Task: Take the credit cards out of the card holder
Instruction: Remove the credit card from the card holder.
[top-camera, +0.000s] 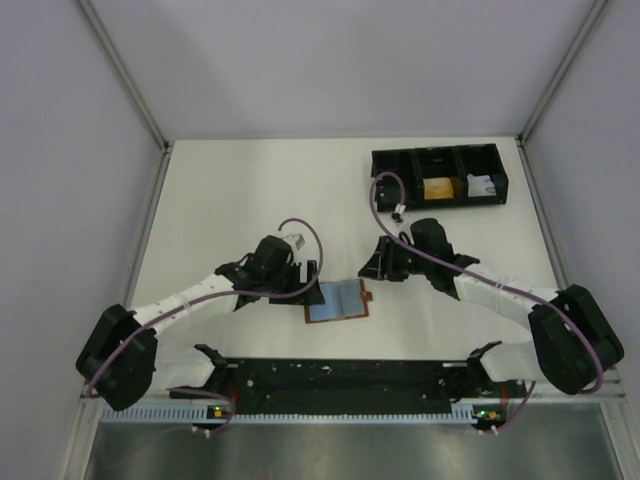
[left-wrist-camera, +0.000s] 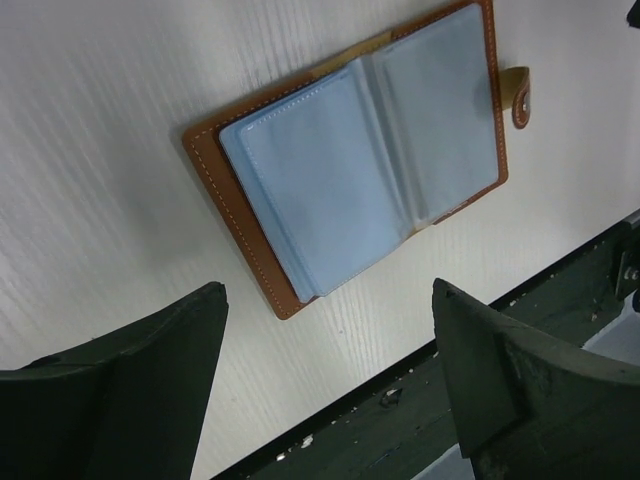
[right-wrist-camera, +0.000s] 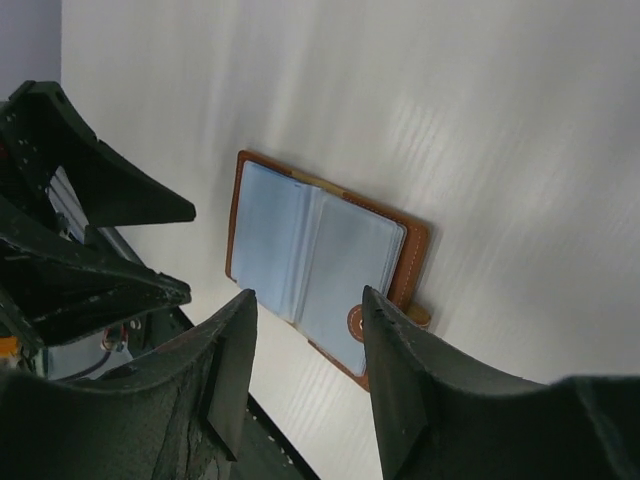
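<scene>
White table (top-camera: 250, 190), top view: one card holder (top-camera: 337, 300), open flat, centre-front; one three-compartment tray (top-camera: 440, 153), far right. Left wrist: one left gripper (left-wrist-camera: 328, 290), jaws wide apart, empty. Right wrist: one right gripper (right-wrist-camera: 308, 295), jaws parted, empty.

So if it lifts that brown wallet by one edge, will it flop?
Probably: the card holder lies open along a fold, so it would likely hinge. Its clear sleeves look thin and glossy, maybe slippery. Lying flat, it should slide, not tip.
</scene>
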